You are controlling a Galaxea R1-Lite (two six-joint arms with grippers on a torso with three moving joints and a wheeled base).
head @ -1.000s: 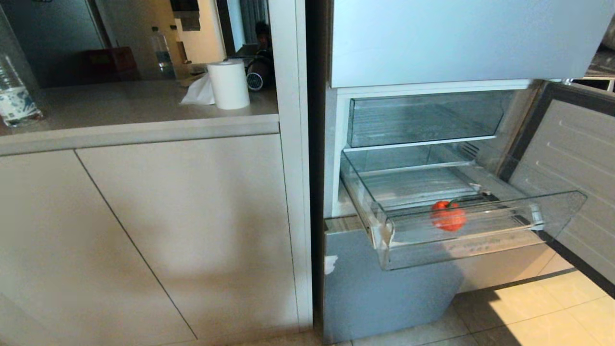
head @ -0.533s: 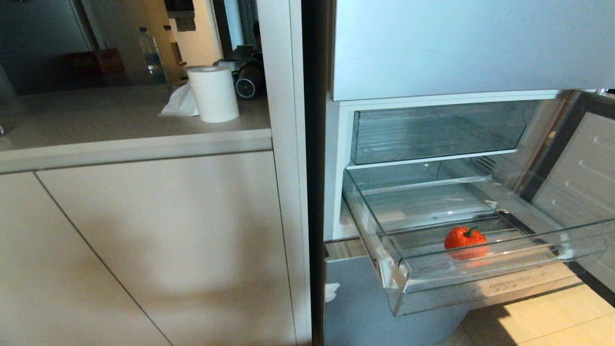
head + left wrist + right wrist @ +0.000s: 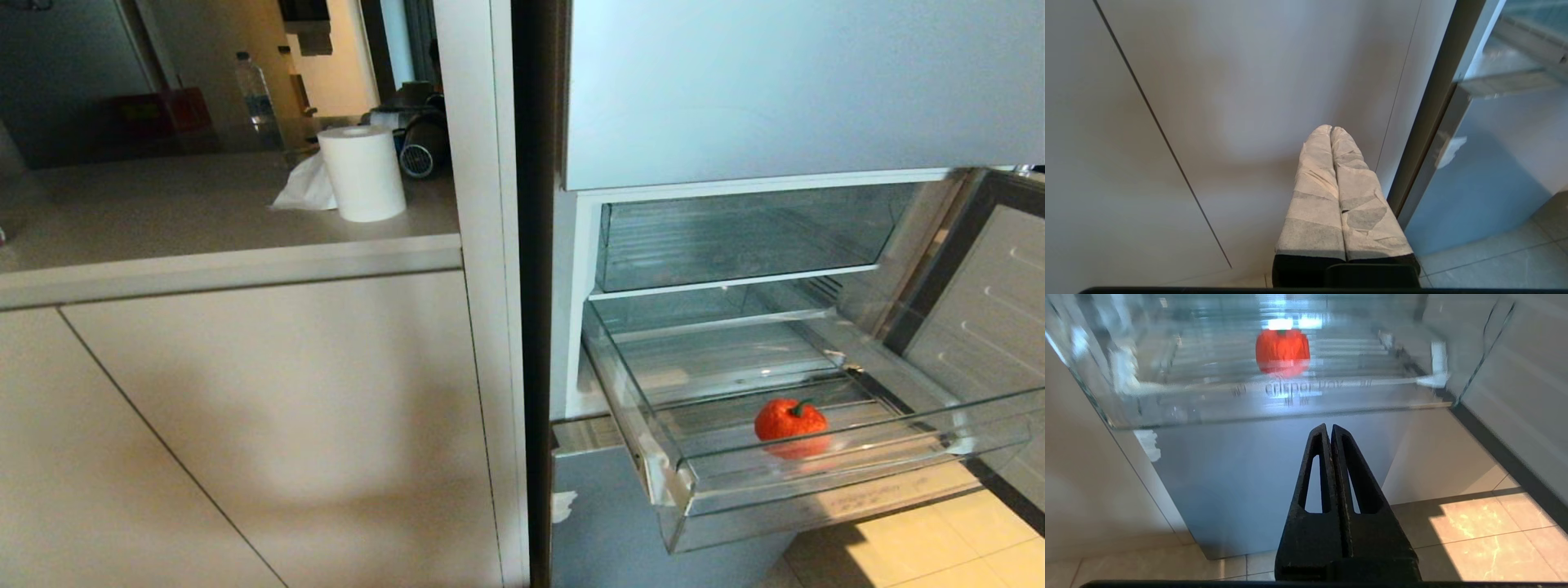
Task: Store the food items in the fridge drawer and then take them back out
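Observation:
The clear fridge drawer (image 3: 816,482) stands pulled out of the fridge at the right of the head view. One bright red food item (image 3: 789,420) with a green stem lies on its ribbed bottom, near the front lip. The right wrist view shows the same red piece (image 3: 1283,351) through the drawer front (image 3: 1274,400). My right gripper (image 3: 1330,428) is shut and empty, below the drawer's front lip and apart from it. My left gripper (image 3: 1330,129), wrapped in white tape, is shut and empty, facing the pale cabinet door. Neither arm shows in the head view.
An open fridge door (image 3: 980,327) stands at the right of the drawer. A second clear drawer (image 3: 735,237) sits closed above. A counter (image 3: 204,212) at the left carries a paper towel roll (image 3: 362,171) and bottles (image 3: 257,94). Tiled floor (image 3: 939,547) lies below.
The whole head view has shifted: fridge, drawer and counter now sit lower in the picture. The red piece has kept its place in the drawer.

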